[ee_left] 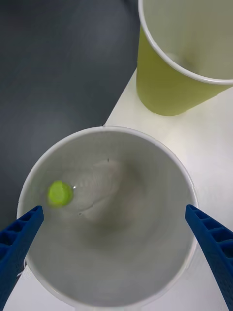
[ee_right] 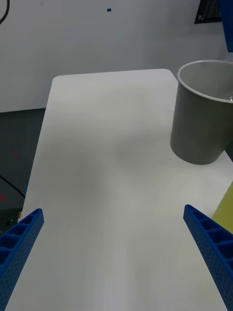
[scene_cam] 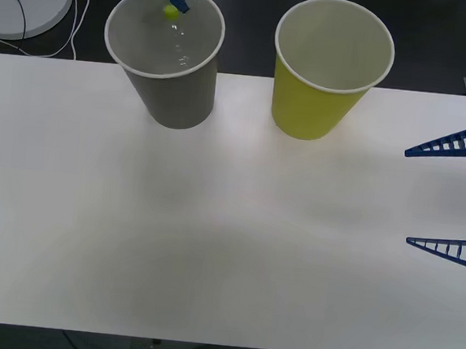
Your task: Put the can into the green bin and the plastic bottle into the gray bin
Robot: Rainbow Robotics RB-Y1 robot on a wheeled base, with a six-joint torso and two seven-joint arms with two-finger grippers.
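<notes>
Two bins: gray tapered cup-shaped bin (scene_cam: 163, 54); yellow-green tapered bin (scene_cam: 330, 67) beside it
Clear green-capped plastic bottle (ee_left: 87, 187): inside gray bin
Left gripper (ee_left: 114, 252): above gray bin, jaws spread
Right gripper (scene_cam: 451, 196): well apart from gray bin, jaws spread

Two bins: gray bin (scene_cam: 174, 96), green bin (scene_cam: 313, 104); one plastic bottle (ee_left: 85, 187); two claws: left claw (ee_left: 114, 252), right claw (scene_cam: 447, 197)
</notes>
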